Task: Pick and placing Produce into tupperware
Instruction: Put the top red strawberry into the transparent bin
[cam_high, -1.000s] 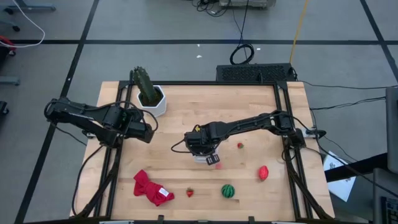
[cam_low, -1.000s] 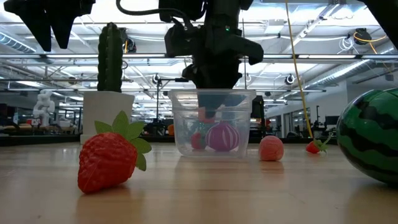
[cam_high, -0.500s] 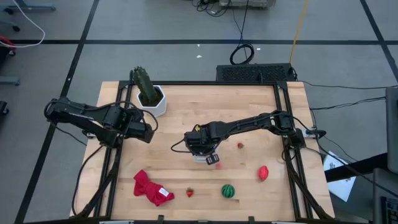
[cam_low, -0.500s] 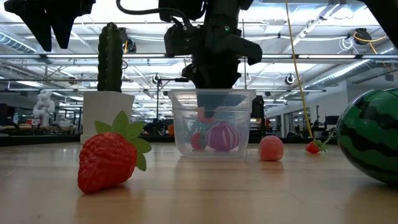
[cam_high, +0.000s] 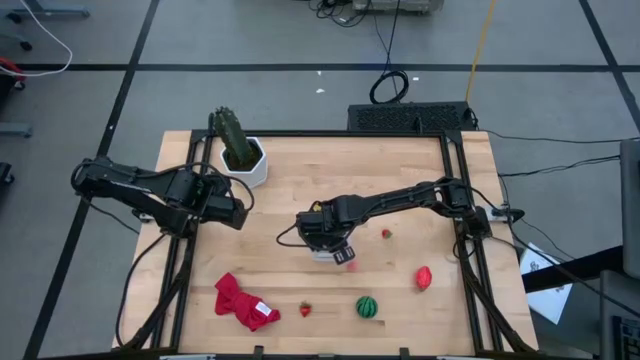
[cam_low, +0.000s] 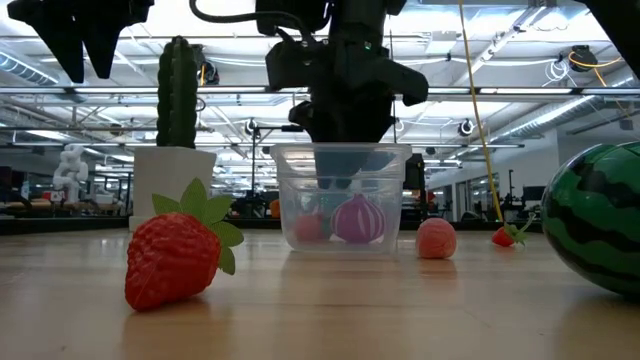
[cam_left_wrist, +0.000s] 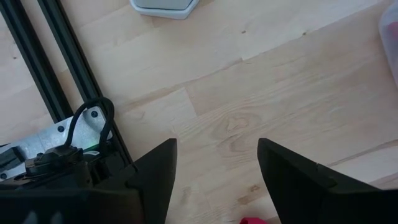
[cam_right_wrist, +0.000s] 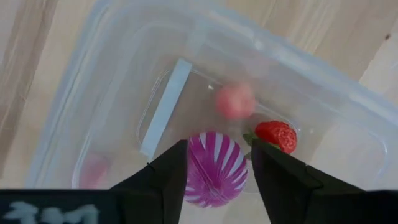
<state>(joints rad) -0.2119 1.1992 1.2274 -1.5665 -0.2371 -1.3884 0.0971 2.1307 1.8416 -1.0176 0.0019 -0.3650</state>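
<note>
Right gripper (cam_right_wrist: 217, 163) hung centre-frame over the tupperware (cam_right_wrist: 112, 81), fingers parted and empty, purple striped ball (cam_right_wrist: 216, 169) below.

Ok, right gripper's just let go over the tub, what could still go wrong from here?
The right gripper sits low over the tupperware, so lifting off-line could clip its rim and shift the tub. A pink piece lies just beside the tub and might get knocked. The watermelon ball is round and may roll when grasped.
</note>
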